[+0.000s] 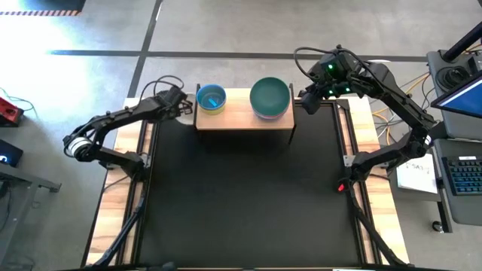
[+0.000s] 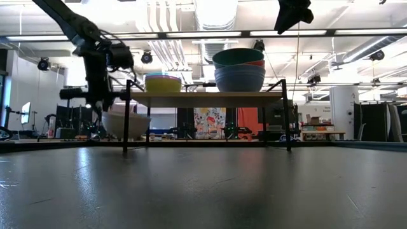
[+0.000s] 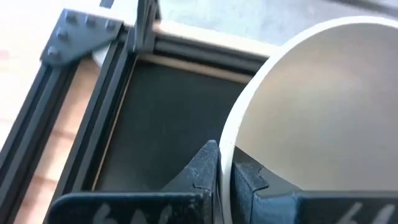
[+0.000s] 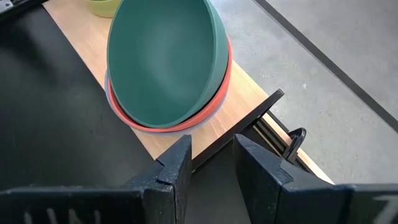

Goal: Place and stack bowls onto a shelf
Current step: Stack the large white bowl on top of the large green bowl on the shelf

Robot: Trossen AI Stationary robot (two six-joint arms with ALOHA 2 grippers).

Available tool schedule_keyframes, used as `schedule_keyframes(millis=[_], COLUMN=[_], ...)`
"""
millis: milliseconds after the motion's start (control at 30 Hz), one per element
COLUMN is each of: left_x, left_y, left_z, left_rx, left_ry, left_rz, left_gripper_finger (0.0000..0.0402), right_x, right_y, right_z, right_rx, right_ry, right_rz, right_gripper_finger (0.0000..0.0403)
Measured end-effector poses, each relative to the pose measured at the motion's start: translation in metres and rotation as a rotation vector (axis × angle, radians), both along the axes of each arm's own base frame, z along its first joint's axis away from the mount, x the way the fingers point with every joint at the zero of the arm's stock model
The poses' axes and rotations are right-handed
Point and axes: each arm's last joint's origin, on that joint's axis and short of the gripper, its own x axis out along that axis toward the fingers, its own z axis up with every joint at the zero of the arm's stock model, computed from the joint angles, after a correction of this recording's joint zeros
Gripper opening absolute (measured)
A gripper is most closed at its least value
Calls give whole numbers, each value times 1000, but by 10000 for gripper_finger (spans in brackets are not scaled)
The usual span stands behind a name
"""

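Our left gripper (image 3: 225,177) has its jaws clamped on the rim of the white bowl (image 3: 323,106), one finger inside the wall and one outside, and it holds that bowl low at the left end of the shelf (image 1: 241,119), just above the counter (image 1: 241,196) and below the level of the board. On the board the small stack, blue bowl (image 1: 212,96) uppermost with yellow (image 2: 163,83) showing under it, sits toward the left, and the large stack, teal bowl (image 1: 269,97) over red over lavender-blue, sits toward the right. As we judge it, the step in hand is to carry the white bowl up onto the shelf, so we should raise it well clear of the board's edge before moving inward, keep it level, and lower it straight over its spot so it seats without nudging the others. The pinch is on one side only, so a slow lift should keep the bowl from swinging. The tight places are the shelf's black leg (image 2: 127,117) beside the bowl and the board's left end; open room lies above and to the left. Our right gripper (image 4: 211,163) waits with jaws apart, empty, just off the right end of the shelf, clear of the large stack.
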Motion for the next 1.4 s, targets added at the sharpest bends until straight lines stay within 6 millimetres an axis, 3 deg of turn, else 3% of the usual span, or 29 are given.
schedule_keyframes(millis=[433,867,1000,1133,1400], left_x=[-1,5,16,40,95], left_y=[9,11,9,-1,-56], left_z=[87,150,174,190,198], left_rx=[125,275,335,375,463], left_ry=[212,154,67,-84,-217], left_rz=[87,70,-33,-265,-664], left_gripper_finger=[0,0,0,0,0], right_x=[-2,-2,-1,-1,-1], right_y=[1,1,1,1,1], right_z=[-2,-2,-2,-2,-3], right_rx=[16,16,16,15,16], right_ry=[25,25,26,26,27], right_rz=[0,1,1,1,1], right_gripper_finger=[109,109,109,109,109])
